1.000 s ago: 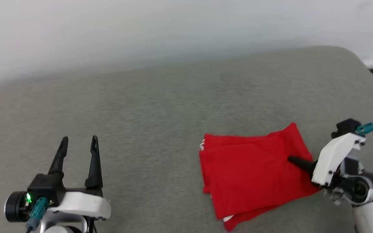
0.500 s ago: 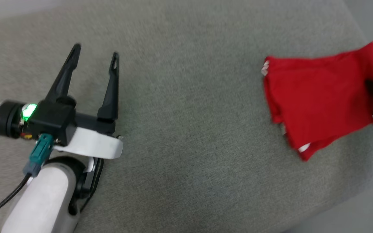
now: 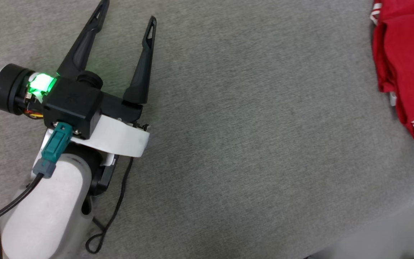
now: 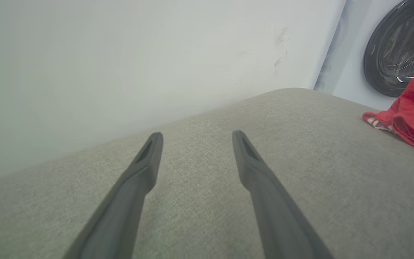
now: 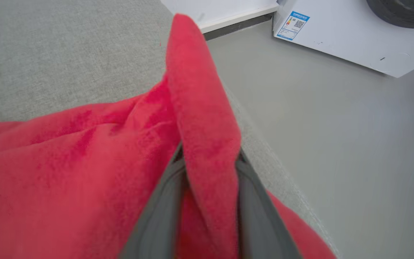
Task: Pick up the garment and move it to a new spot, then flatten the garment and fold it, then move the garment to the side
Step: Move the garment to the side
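Observation:
The garment (image 3: 408, 54) is a folded red bundle with a bit of white striped trim, lying on the grey padded surface (image 3: 250, 108) at the far right edge of the head view. In the left wrist view the garment (image 4: 412, 118) lies off to the right. My left gripper (image 3: 128, 12) hovers open and empty over bare surface well to the garment's left, its fingers (image 4: 197, 136) spread wide. In the right wrist view my right gripper (image 5: 210, 154) has an upright fold of the garment (image 5: 67, 162) filling the gap between its two fingers.
The padded surface's edge (image 3: 390, 216) runs across the lower right, with grey floor (image 5: 336, 126) beyond it. A white wall (image 4: 120, 72) rises behind the surface. A white washing machine (image 5: 336, 32) with a dark round door (image 4: 401, 46) stands past the garment.
The head camera has swung down and to the left, so the garment now sits at the picture's right edge and the right gripper has left it. The left gripper stays open.

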### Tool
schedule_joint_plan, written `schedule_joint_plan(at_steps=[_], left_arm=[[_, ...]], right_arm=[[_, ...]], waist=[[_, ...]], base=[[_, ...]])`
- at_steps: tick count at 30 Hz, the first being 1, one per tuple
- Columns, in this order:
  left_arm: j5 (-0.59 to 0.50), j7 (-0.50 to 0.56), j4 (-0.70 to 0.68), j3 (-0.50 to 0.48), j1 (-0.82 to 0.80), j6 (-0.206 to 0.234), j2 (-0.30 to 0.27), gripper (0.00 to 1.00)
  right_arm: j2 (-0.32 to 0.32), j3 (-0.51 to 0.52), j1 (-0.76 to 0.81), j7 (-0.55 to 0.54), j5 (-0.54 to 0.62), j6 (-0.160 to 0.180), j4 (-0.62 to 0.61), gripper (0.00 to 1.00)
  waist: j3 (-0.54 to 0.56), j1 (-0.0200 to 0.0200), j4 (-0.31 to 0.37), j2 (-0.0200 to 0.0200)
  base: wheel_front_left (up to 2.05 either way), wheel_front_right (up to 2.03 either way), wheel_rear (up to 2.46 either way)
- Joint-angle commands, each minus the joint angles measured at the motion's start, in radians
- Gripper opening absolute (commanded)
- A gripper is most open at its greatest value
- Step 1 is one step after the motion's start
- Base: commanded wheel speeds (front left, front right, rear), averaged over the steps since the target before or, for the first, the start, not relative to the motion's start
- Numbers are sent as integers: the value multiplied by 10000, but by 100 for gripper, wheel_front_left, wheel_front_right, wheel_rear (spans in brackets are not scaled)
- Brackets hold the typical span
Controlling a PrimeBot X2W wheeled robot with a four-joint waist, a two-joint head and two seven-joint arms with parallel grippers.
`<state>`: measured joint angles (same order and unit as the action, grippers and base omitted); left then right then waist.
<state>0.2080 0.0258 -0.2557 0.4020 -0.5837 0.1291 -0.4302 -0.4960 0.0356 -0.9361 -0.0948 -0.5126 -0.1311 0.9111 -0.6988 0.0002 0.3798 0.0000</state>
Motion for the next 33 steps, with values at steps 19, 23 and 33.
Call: schedule_joint_plan(at_steps=[19,23,33], left_arm=[[1216,-1782,1630,-495,2551,823,673,100],[1550,-2013,1934,-662,3273,1008,815,100],[2156,-2482,2434,-1252,4764,1340,785,100]], right_arm=[[-807,-1302,1263,2087,1263,8,51,100],[-486,-1587,2351,2052,1291,8,-893,100],[826,-1585,5064,2476,1379,8,-3838,100]], waist=[[3738,-2,-823,0],[4554,-2,-1237,0],[5947,-2,-2340,0]], base=[[0,0,0],[0,0,0],[0,0,0]])
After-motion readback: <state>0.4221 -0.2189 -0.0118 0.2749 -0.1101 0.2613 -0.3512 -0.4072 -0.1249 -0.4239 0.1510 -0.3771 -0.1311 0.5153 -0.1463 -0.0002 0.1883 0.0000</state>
